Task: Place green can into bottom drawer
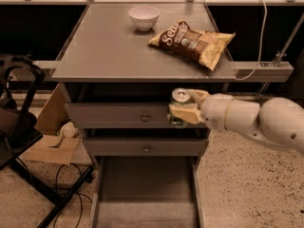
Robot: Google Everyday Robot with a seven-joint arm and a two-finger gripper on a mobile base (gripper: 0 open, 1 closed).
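The green can (178, 98) is upright in my gripper (186, 107), silver top showing. The gripper is shut on the can and holds it in the air in front of the top drawer (118, 116), to the right of its knob. My white arm (251, 120) comes in from the right. The bottom drawer (147, 194) is pulled out below, a shallow grey tray with thin side rails, and nothing lies in it. The can hangs well above the drawer's back right part.
A white bowl (144, 17) and a brown chip bag (194, 42) lie on the cabinet top (109, 46). The middle drawer (145, 147) is closed. A black chair frame (23, 141) and a cardboard box (50, 144) stand at the left. A white cable (259, 37) hangs at the right.
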